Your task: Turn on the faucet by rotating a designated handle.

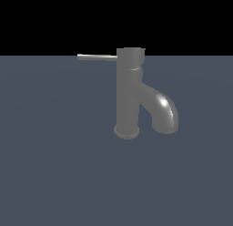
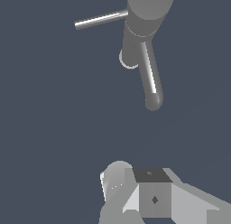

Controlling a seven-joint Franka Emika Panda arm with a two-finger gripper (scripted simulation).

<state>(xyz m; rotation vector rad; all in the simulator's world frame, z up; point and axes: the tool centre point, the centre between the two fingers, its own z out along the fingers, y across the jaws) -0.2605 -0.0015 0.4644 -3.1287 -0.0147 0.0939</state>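
The faucet (image 1: 126, 93) stands up straight on the flat blue-grey floor (image 1: 54, 175), with its fat bent spout (image 1: 161, 111) curving down toward the exterior view's right. The thin handle (image 1: 97, 57) sticks out flat from the cap toward the exterior view's left. The gripper (image 2: 135, 191) is well away from the faucet, touching nothing. I cannot tell if it is open or closed
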